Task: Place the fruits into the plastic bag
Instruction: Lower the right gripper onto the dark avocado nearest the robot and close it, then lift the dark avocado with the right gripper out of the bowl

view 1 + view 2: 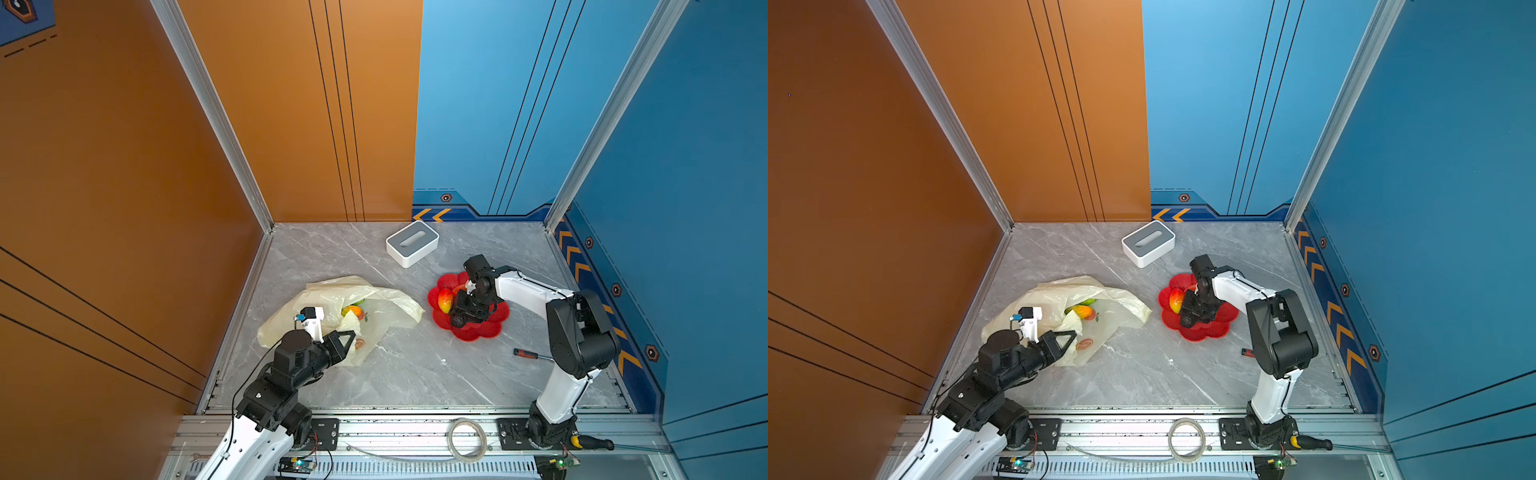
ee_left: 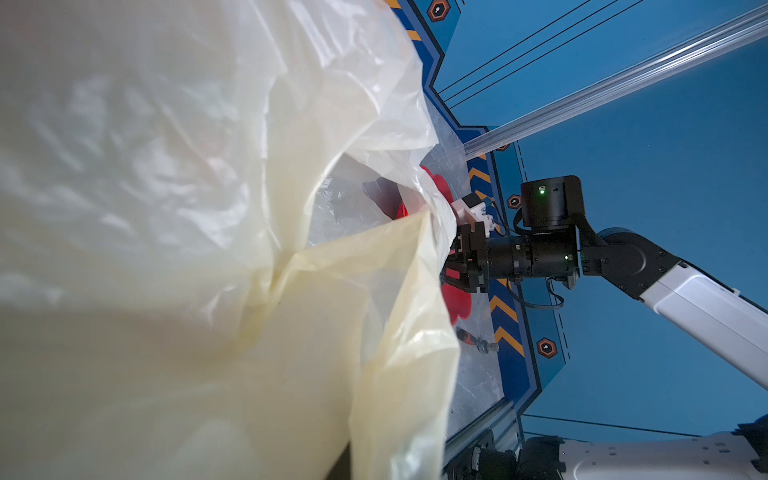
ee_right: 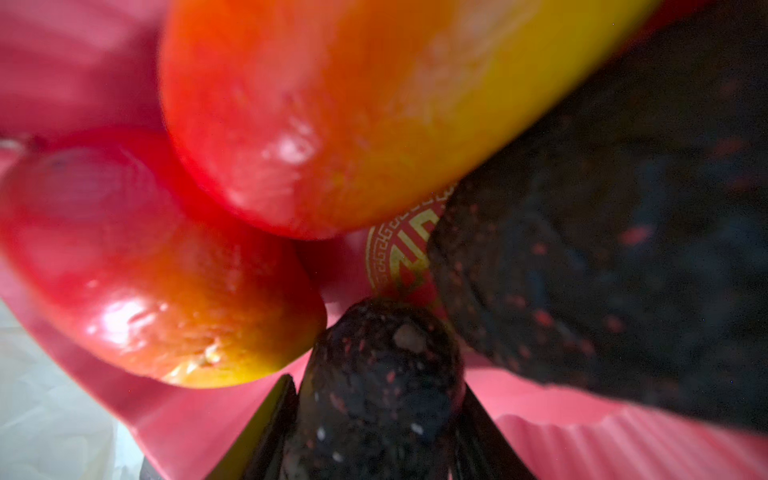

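surface: grey marbled table [image 1: 399, 374] | far middle: white-and-grey box [image 1: 412, 243] | left: crumpled plastic bag [image 1: 395, 305] | right: red flower-shaped dish [image 1: 478, 330], apart from bag | near right: red-handled ratchet wrench

Top views bright and sharp; nearest mango [image 3: 316, 108] blurs.

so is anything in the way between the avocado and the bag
nothing visible: from the avocado in the red dish to the mouth of the plastic bag the table is bare; white box lies farther back, ratchet wrench nearer the front. left claw holds it open
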